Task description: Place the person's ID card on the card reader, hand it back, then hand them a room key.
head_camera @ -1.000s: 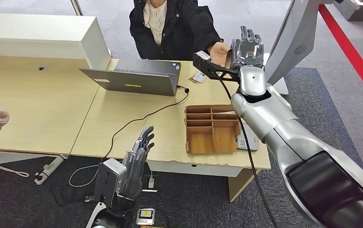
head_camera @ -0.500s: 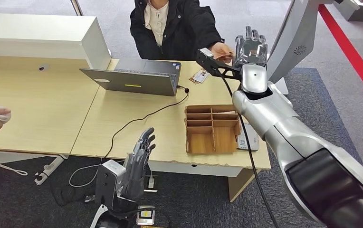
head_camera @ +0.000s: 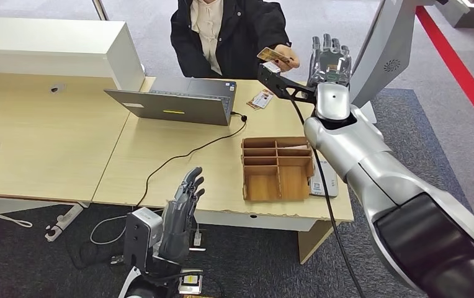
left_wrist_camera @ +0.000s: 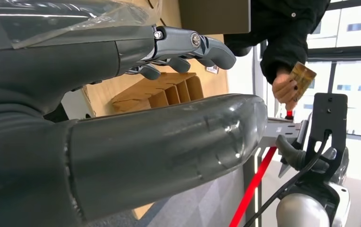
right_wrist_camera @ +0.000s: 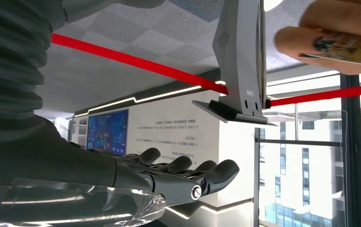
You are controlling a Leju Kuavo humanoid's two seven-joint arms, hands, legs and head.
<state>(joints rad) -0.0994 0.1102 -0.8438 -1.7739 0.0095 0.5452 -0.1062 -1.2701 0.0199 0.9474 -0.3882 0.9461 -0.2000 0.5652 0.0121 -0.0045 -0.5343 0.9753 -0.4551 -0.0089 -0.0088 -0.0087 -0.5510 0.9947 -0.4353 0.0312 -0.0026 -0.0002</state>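
At upper right of the head view, the right hand [head_camera: 329,60] is raised with fingers spread, holding nothing; the person's hand [head_camera: 286,59] beside it pinches the gold room key [head_camera: 272,54]. At bottom centre, the left hand [head_camera: 182,211] is held up empty with fingers loosely extended above desk [head_camera: 54,149] height; the ID card [head_camera: 261,99] lies on the desk near the laptop [head_camera: 172,102].

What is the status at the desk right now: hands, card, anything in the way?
Right hand open, raised past desk edge. Left hand open, raised. Gold card in person's hand. Nothing between them.
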